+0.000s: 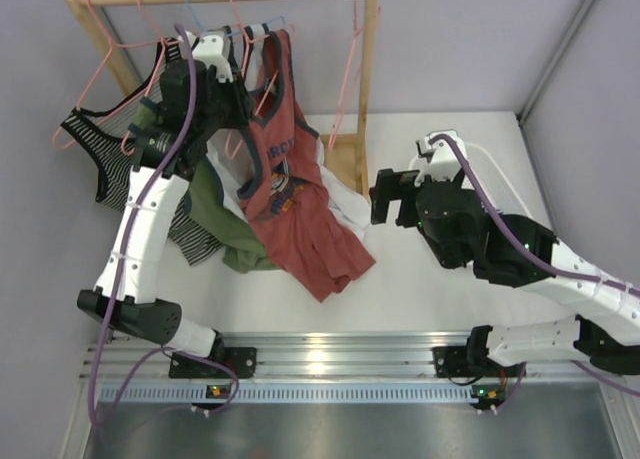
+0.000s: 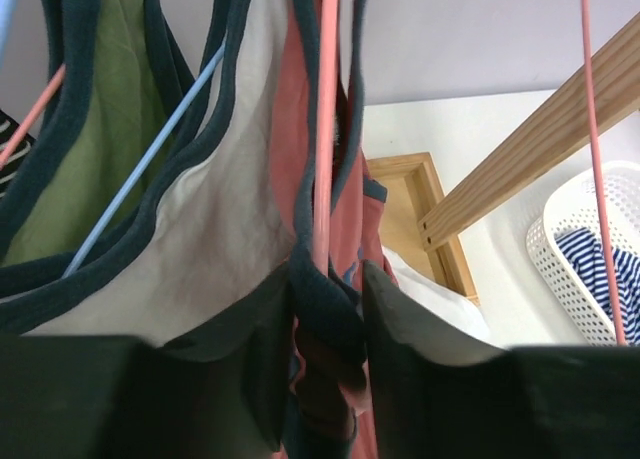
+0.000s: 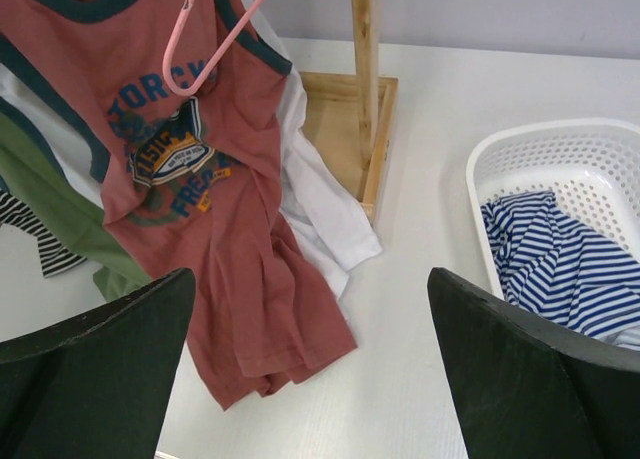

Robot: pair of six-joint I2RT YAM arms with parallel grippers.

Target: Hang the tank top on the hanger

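Tank top (image 1: 300, 219) hangs upper centre in the top view, hem pooled on surface (image 1: 410, 294). Soft, light, limp, so grab it by the navy strap trim. Left end effector (image 2: 325, 304) pinches that trim beside hanger (image 2: 325, 129). Right end effector (image 3: 310, 279) spread wide, empty.

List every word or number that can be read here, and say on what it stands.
"TORCK": arched blue letters on the tank top; the hanger crosses their end.
"FREA": orange letters lower on the same print; the rest is lost in a fold.
Badge between them: too small to read.
The other views show no readable text.
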